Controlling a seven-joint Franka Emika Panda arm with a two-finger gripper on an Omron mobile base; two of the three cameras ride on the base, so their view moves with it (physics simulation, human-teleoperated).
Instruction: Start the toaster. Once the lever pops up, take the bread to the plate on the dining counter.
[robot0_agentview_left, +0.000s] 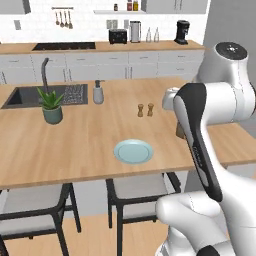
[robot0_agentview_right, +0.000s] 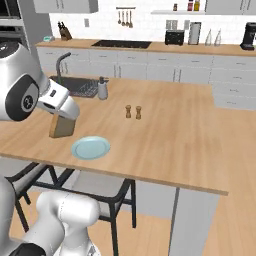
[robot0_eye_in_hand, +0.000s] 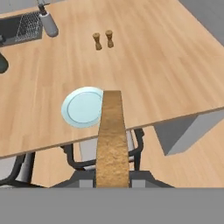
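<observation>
The fingers (robot0_eye_in_hand: 112, 181) seem clamped on the squarish tan crusted bread slice (robot0_eye_in_hand: 112, 140), edge-on toward twelve o'clock, round pale blue plate (robot0_eye_in_hand: 83, 107) lying at eleven on the light-wood table (robot0_eye_in_hand: 166, 65).

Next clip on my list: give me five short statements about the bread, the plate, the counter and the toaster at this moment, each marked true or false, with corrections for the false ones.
1. The tan slice of bread with brown crust is held in the pincer. True.
2. The round pale blue plate already has the bread lying on it. False: the plate is bare; the slice is held above the light-wood dining counter.
3. Two small wooden shakers stand on the dining counter beyond the plate. True.
4. The black boxy toaster sits on the dining counter beside the plate. False: it stands on the far worktop against the wall.
5. A potted green plant stands on the dining counter by the sink. True.
</observation>
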